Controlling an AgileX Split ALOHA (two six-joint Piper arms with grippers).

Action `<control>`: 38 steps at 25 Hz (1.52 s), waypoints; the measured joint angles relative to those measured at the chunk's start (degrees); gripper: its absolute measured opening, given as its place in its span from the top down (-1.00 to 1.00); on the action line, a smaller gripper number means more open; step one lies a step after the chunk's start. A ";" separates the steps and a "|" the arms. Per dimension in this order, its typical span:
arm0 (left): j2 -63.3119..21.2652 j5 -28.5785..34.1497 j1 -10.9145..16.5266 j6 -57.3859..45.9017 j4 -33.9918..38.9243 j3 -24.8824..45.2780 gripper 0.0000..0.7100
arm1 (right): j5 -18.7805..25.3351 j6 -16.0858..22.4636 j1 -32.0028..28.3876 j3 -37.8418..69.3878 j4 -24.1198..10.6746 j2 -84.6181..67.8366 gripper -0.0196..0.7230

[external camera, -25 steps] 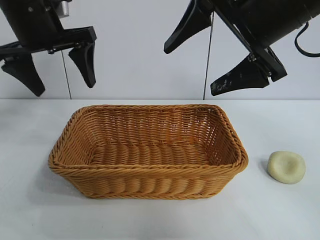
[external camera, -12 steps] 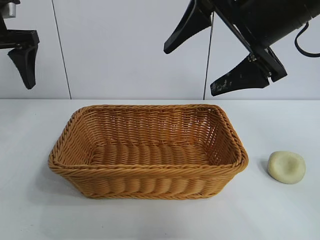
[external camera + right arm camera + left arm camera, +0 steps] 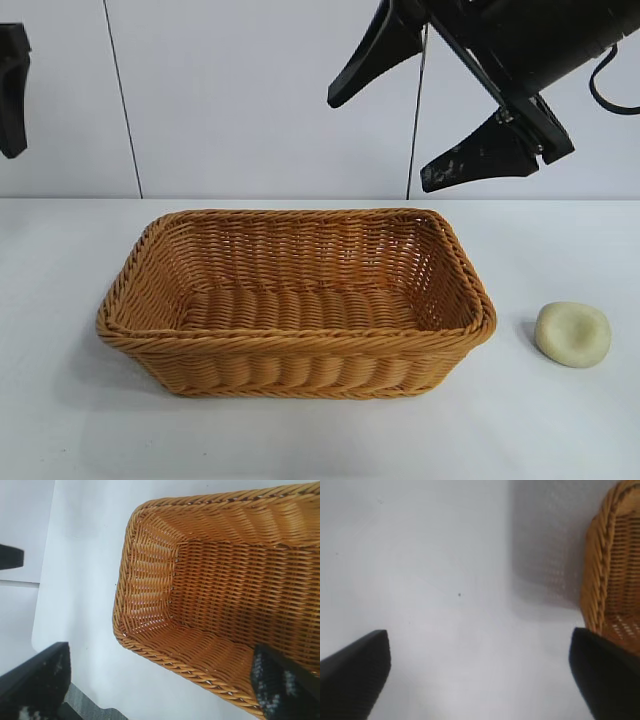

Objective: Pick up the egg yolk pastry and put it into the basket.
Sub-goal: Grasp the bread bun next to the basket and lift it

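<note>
The golden-brown woven wicker basket (image 3: 296, 300) – rectangular, flared, with a braided rim – sits mid-tabletop (image 3: 300, 440) with nothing inside. The small pale cream-yellow domed egg yolk pastry (image 3: 572, 334), smooth and matte with a slight dimple, lies on the white tabletop just right of the basket, apart from its wall and untouched.

The right tool (image 3: 420, 125) hangs above the basket's right end, its black fingers spread wide and holding nothing. The left tool (image 3: 480, 675) is high off the basket's left side, likewise splayed and empty.

The pick-up looks not yet begun – the step in hand is the approach. Next, the right tool likely needs to swing outward past the basket's right rim, descend over the pastry and close gently; the soft lump may dent.
</note>
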 joint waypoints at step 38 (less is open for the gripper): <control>-73.42 -8.20 4.39 0.40 1.06 36.46 -0.96 | 6.09 15.96 -1.51 -8.83 -27.86 0.00 -0.92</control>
